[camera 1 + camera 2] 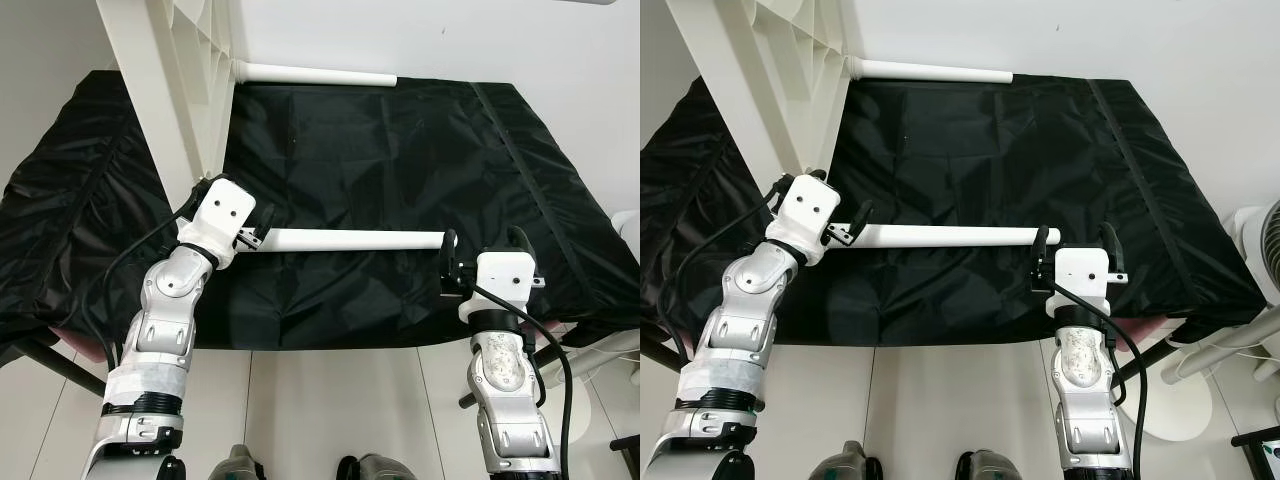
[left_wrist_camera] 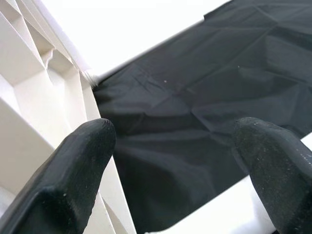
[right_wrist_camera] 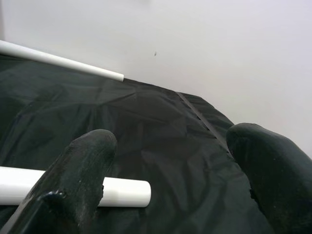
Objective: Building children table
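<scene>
A black crinkled cloth (image 1: 400, 150) covers the desk ahead of both tools, draping over its edges with a stitched seam running along its right part. Under the near edge, a strip of pink (image 1: 1150, 325) shows just right of the right tool. A plain white wall (image 1: 1120, 40) rises beyond the far edge of the desk. Pale floor tiles (image 1: 330, 400) with thin joints lie below the tools. To the right of the right tool stands a white fan (image 1: 1265, 250) on a round base (image 1: 1175, 410)

A black-covered table (image 1: 560, 200) carries two white tubes (image 1: 350, 240) (image 1: 315, 73).
</scene>
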Robot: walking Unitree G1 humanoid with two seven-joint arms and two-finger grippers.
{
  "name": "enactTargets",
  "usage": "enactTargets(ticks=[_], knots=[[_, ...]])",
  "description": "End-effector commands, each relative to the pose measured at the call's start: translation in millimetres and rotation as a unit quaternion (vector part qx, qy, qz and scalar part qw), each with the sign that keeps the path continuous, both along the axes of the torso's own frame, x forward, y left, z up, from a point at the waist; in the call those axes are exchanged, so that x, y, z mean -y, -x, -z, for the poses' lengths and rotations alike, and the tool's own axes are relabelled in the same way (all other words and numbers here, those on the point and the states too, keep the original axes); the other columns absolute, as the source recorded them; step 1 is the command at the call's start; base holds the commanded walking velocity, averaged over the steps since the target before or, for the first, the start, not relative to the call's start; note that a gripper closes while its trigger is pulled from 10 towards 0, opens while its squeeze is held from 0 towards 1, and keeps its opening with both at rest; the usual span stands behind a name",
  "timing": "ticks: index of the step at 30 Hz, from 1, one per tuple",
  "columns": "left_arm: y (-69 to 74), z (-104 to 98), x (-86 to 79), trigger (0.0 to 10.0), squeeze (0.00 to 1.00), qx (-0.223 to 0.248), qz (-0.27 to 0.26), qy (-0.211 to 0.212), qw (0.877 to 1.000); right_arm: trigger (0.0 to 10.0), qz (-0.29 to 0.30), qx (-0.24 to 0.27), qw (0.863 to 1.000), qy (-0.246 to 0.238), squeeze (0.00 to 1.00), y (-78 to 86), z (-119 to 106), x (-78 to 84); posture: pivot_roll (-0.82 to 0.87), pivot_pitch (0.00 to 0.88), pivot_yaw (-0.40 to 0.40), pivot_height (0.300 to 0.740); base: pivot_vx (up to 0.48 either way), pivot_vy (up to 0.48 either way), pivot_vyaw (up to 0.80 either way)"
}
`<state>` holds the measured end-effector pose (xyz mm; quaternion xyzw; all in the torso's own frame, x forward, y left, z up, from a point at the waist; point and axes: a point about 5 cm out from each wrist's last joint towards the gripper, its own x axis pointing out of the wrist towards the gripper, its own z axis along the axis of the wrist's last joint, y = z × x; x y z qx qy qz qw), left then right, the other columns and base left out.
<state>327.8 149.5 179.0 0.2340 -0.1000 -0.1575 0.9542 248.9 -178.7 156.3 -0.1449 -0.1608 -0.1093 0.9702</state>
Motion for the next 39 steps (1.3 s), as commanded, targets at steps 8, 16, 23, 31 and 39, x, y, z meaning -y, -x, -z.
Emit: enactTargets(ticks=[8,16,23,31,39], knots=[[14.7,11.8,34.6,10.0,0.0,0.036,0.015,0.072,0.997,10.0,0.005,-0.012,1.0,-0.013,0.0,-1.1,8.6,1.5,0.05,0.053,-0.012,0.74,0.0,0.0,0.0],[19.3,35.8,71.5,10.0,0.0,-0.037,0.103,0.111,0.988,10.0,0.006,-0.027,0.999,-0.045,0.0,-2.8,13.9,-2.2,0.01,0.044,-0.008,0.74,0.0,0.0,0.0],[16.6,45.4,93.9,10.0,0.0,-0.088,0.137,0.168,0.972,10.0,0.008,-0.037,0.997,-0.066,0.0,-4.7,17.5,-6.6,-0.05,0.032,-0.005,0.74,0.0,0.0,0.0],[20.4,63.6,99.5,10.0,0.0,-0.112,0.177,0.154,0.966,10.0,0.001,-0.041,0.995,-0.095,0.0,-2.0,24.7,-6.0,-0.06,0.01,0.017,0.74,0.0,0.0,0.0],[8.5,69.9,77.1,10.0,0.0,-0.137,0.159,0.147,0.967,10.0,0.029,-0.033,0.995,-0.087,0.0,-2.1,26.0,0.1,-0.06,0.0,0.049,0.74,0.0,0.0,0.0]])
